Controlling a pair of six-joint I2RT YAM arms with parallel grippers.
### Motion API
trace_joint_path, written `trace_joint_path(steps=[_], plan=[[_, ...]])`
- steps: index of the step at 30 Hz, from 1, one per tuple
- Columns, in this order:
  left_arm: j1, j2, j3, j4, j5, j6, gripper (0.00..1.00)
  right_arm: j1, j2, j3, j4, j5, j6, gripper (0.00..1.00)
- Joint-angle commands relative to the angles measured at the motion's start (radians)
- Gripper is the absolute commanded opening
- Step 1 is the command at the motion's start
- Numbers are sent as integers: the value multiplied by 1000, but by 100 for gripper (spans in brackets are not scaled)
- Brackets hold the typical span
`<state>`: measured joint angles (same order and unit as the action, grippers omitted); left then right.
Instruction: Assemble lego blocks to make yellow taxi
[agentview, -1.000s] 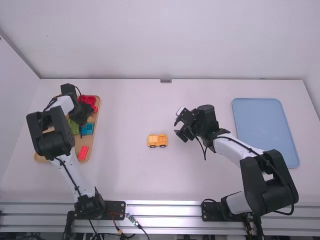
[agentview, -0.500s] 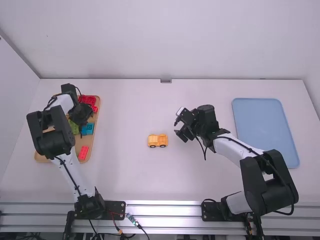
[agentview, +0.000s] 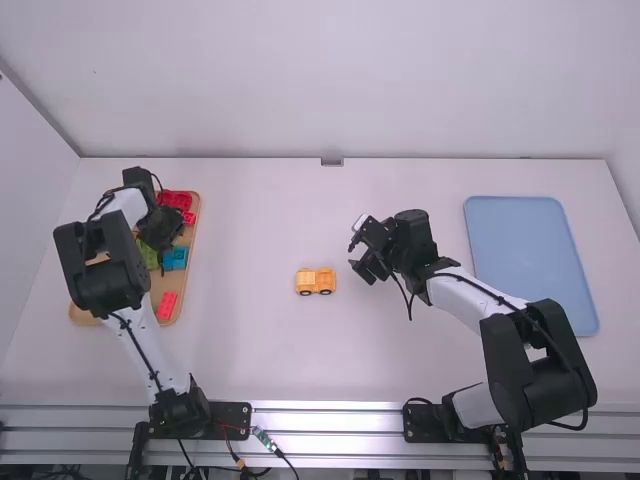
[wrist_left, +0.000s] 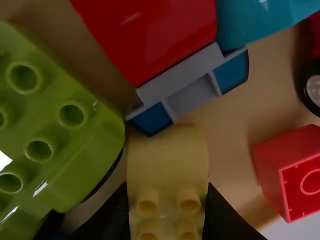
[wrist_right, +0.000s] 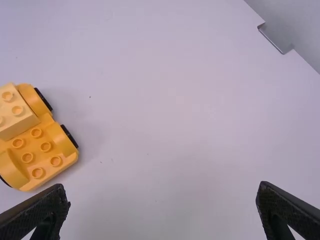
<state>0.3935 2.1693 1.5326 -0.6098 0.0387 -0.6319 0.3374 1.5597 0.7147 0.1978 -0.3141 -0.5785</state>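
- High view: the yellow taxi base (agentview: 316, 287) stands on its wheels on the bare middle of the tabletop (agentview: 260, 350), between the two arms.
- In the left wrist view, the left gripper (agentview: 162, 235) has its jaws clamped on a pale yellow brick (wrist_left: 167, 162), one on each side, its studs between them; the high view puts this gripper over the wooden tray (agentview: 190, 280).
- The right gripper (agentview: 358, 259) is above the tabletop, to the right of the taxi base, with its jaws wide apart and nothing between them.
- In the right wrist view, the base is a deeper yellow, with rows of round studs and rounded fenders over black wheels (wrist_right: 69, 136). A lighter yellow block (wrist_right: 14, 114) sits on top of it, leaving some studs bare.
- Close by the clamped brick, a lime-green block (wrist_left: 50, 125) lies to one side, and a grey-and-blue piece (wrist_left: 190, 95) is just beside it, with a larger red block (wrist_left: 155, 37) against that piece.
- A teal block (wrist_left: 265, 20) lies next to the larger red one, and a small red brick (wrist_left: 275, 165) is apart from them.
- Far over to the right, a blue tray (agentview: 530, 260) lies flat on the tabletop.
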Motion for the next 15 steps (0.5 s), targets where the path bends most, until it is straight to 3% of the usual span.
trace_joint_path(steps=[1,2,3,4,15], plan=[[-8,27,11,-7,-24,-6,27,3,-18,-10,-4,0,6,99],[-8,27,11,-6,-24,-9,17,3,-18,-10,-4,1,6,99],[-7,27,11,-5,-24,-8,15,3,-18,-10,-4,0,6,99],[-7,27,11,-2,-23,-9,3,3,-18,-10,-4,0,7,99],[-8,26,61,-43,-20,56,2,2,-18,-10,-4,1,3,99]])
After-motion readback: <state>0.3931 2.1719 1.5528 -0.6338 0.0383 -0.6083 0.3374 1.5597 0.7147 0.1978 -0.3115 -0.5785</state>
